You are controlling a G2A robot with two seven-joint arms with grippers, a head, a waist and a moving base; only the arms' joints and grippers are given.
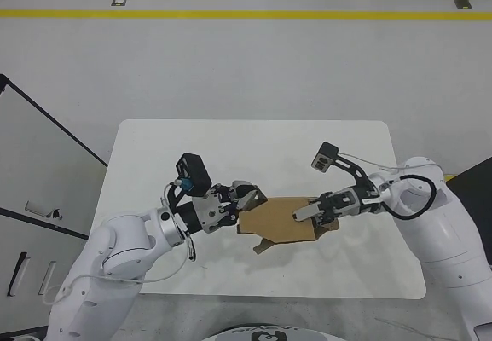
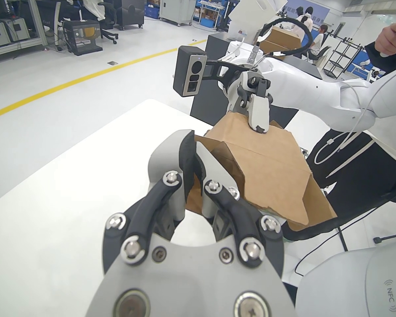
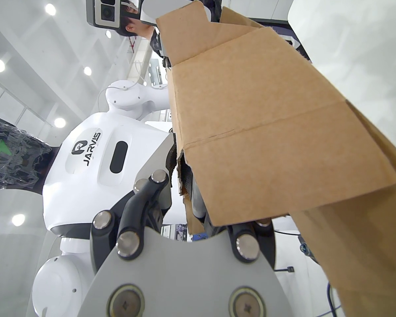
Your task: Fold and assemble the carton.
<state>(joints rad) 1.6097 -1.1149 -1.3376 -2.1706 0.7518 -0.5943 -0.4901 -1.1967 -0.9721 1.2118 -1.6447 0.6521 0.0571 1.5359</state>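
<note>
Looking down in the top view, the brown carton [image 1: 284,220] is held over the white table [image 1: 228,153] between both grippers. The left gripper [image 1: 250,198] is closed on one end and the right gripper [image 1: 307,212] on the other. In the left wrist view, a carton flap is pinched between the left jaws, with the box body just beyond them. In the right wrist view, a wall edge is clamped between the right jaws.
</note>
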